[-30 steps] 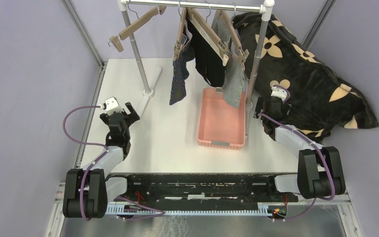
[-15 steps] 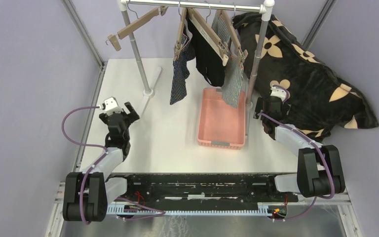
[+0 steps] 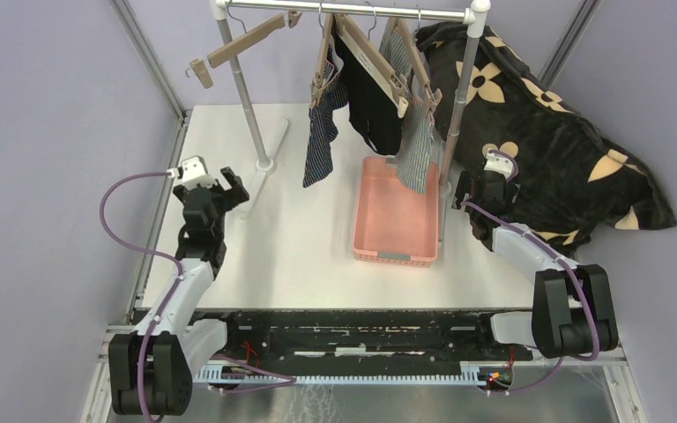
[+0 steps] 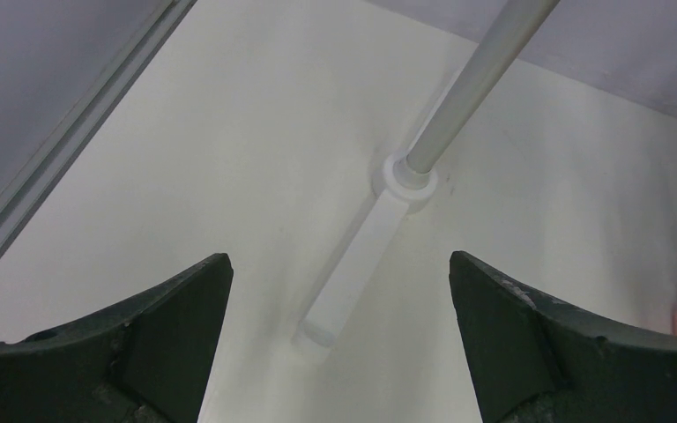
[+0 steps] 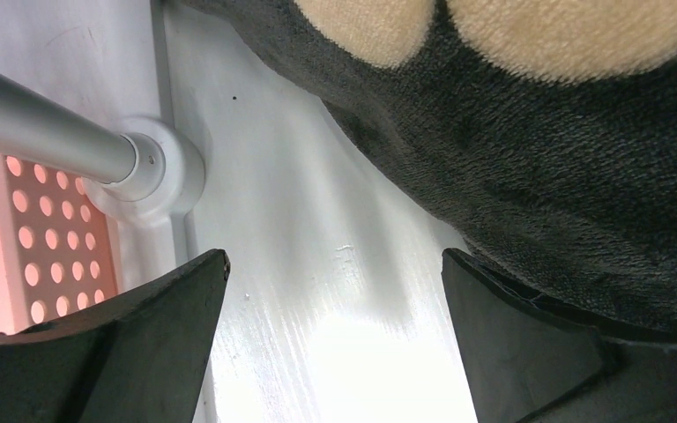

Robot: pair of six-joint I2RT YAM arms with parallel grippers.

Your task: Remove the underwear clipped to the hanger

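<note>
Underwear [image 3: 375, 115] hung clipped on hangers [image 3: 366, 53], ahead-right of left gripper [image 4: 339, 264], ahead-left of right gripper [image 5: 335, 264]. Both were spread wide, empty. Rack foot [image 4: 345, 295] below left; cushion [image 5: 538, 132] just right of right, basket [image 5: 18, 238] left.

A white table [image 3: 300, 247] carries a clothes rack [image 3: 245, 97], two grey posts on white feet with a metal rail across the top at the far side. A pink basket [image 3: 397, 220] with perforated walls sits on the table below the rail, just beside the right-hand post. A big black cushion [image 3: 564, 150] with beige flowers slumps along the table's right edge, close by that same post.
</note>
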